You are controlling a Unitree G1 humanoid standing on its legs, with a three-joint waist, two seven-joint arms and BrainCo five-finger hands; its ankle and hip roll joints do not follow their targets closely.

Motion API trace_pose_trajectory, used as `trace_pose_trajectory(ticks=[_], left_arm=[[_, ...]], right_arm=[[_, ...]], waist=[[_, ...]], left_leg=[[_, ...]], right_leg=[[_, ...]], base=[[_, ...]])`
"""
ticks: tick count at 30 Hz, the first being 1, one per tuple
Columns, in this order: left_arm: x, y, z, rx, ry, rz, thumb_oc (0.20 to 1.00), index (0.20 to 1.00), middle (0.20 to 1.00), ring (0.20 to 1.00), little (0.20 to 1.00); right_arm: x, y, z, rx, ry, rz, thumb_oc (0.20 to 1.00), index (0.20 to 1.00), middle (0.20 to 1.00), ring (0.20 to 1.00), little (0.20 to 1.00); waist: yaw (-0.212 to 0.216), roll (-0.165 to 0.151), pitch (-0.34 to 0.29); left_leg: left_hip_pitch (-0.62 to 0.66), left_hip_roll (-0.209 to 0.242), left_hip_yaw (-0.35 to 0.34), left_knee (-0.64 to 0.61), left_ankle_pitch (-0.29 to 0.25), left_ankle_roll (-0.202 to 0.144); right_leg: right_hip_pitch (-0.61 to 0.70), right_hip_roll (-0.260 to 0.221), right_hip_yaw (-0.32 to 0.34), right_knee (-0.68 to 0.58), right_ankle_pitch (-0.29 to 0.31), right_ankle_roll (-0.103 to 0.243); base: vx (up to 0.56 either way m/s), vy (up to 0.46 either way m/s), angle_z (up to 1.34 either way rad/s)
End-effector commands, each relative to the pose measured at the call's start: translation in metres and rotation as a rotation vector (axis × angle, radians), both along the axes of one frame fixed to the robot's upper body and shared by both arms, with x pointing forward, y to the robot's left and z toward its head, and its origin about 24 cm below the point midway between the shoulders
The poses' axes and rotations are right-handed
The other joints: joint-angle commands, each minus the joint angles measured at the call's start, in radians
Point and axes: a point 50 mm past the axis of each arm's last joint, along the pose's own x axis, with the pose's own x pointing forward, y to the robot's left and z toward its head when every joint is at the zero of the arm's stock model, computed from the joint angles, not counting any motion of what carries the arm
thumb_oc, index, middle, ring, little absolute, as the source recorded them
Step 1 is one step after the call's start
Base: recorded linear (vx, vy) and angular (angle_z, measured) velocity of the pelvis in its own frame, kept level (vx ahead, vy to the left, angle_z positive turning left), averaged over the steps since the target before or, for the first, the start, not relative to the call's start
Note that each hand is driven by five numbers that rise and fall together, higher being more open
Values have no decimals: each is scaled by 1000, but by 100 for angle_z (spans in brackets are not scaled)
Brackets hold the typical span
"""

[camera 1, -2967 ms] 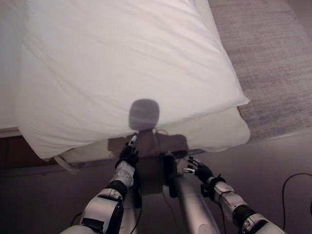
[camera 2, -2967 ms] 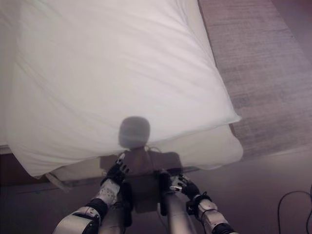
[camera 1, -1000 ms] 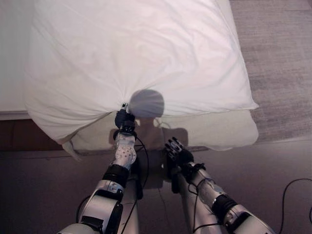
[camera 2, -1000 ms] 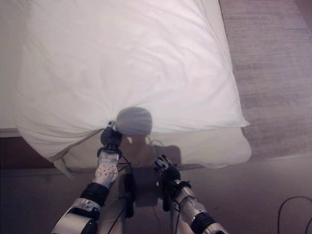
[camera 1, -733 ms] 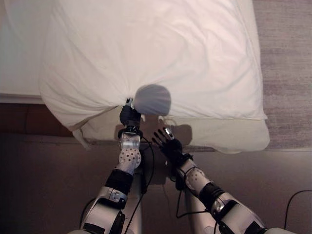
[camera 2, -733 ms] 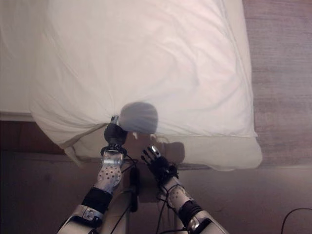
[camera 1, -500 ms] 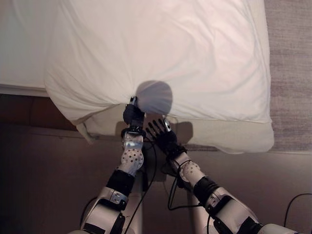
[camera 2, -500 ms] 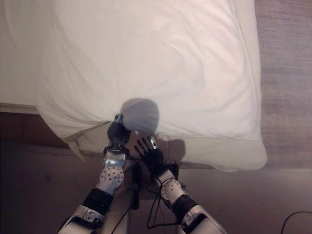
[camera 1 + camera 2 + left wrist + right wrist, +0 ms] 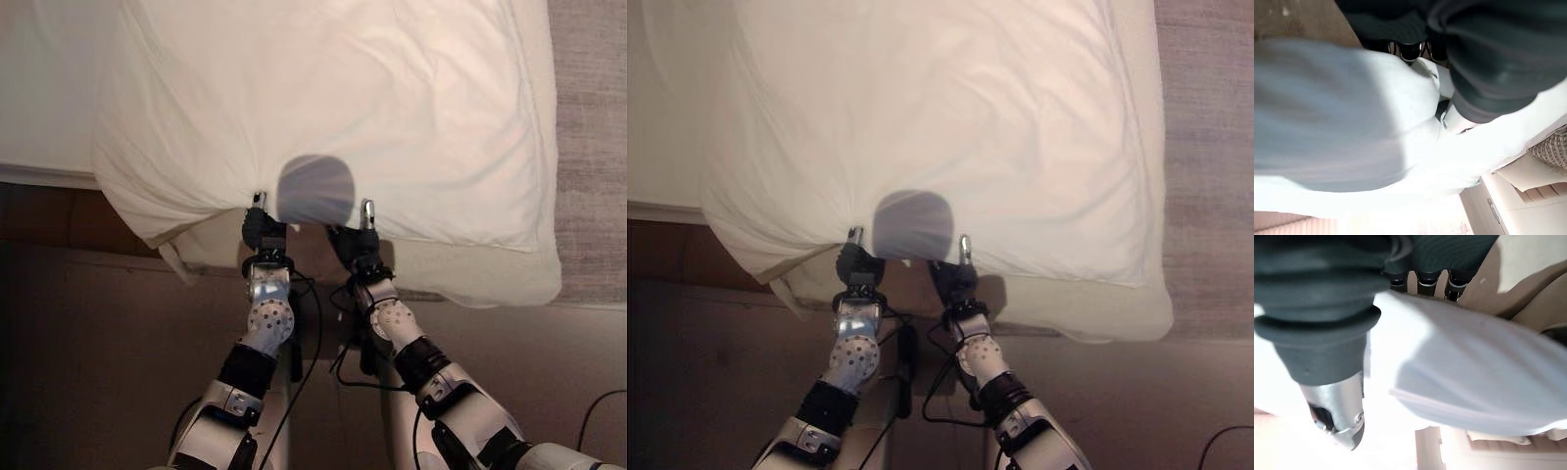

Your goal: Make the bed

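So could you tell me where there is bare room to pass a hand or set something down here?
Free: the sheet left of the duvet, and the floor left of the arms. Crowded: the duvet's near edge, where the left robot hand pinches it and the right robot hand sits open.

Fingers of both hands under the duvet (image 9: 323,108) edge

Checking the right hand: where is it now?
In the eye views, the right hand sits at the white duvet's near edge, beside the left hand.
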Motion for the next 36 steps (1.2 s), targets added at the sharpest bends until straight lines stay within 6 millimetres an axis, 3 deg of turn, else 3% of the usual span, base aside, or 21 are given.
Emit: trace_pose_trajectory(ticks=[1, 9, 20, 30, 34, 35, 36], left_arm=[[-16, 28, 27, -26, -164, 161, 200, 200, 200, 200, 200], [-25, 58, 19, 12, -125, 291, 200, 200, 200, 200, 200], [-31, 81, 23, 1, -86, 434, 200, 200, 200, 200, 200], [-34, 91, 21, 1, -85, 477, 200, 200, 200, 200, 200], [-35, 97, 19, 0, -69, 504, 200, 200, 200, 200, 200], [-35, 98, 19, -1, -66, 510, 200, 200, 200, 200, 200], [-36, 100, 19, -8, -62, 518, 200, 200, 200, 200, 200]], right_arm=[[1, -35, 19, 111, -97, -159, 1000, 1000, 1000, 1000, 1000], [1, -91, 24, 96, -94, -369, 1000, 1000, 1000, 1000, 1000], [3, -145, 20, 79, -27, -562, 1000, 1000, 1000, 1000, 1000], [-4, -182, 17, 70, -18, -688, 1000, 1000, 1000, 1000, 1000], [-6, -187, 15, 68, -14, -705, 1000, 1000, 1000, 1000, 1000], [-7, -188, 14, 65, -8, -710, 950, 950, 950, 950, 950], [-8, -188, 13, 63, -6, -712, 545, 545, 545, 545, 545]], waist=[[27, 47, -80], [19, 53, -91], [11, 57, -107], [-3, 50, -121], [-6, 49, -127], [-7, 48, -128], [-7, 49, -129]], left_leg=[[-49, 19, -18, 2, -8, -33], [-55, 24, -10, 5, -16, -31], [-73, 39, -1, 16, -13, -45], [-85, 50, 15, 23, -20, -48], [-88, 54, 17, 22, -20, -48], [-88, 54, 18, 21, -19, -50], [-88, 55, 19, 17, -17, -49]], right_leg=[[-3, -52, 33, -67, 44, 102], [-24, -48, 41, -52, 34, 105], [-49, -55, 31, -30, 27, 106], [-68, -51, 42, -23, 28, 106], [-73, -48, 43, -22, 28, 105], [-74, -48, 43, -23, 28, 106], [-75, -47, 44, -25, 29, 106]], base=[[0, 0, 0], [20, -5, 0], [0, 0, 0], [1, 3, -4], [0, 0, 0], [0, 0, 0], [0, 0, 0]])
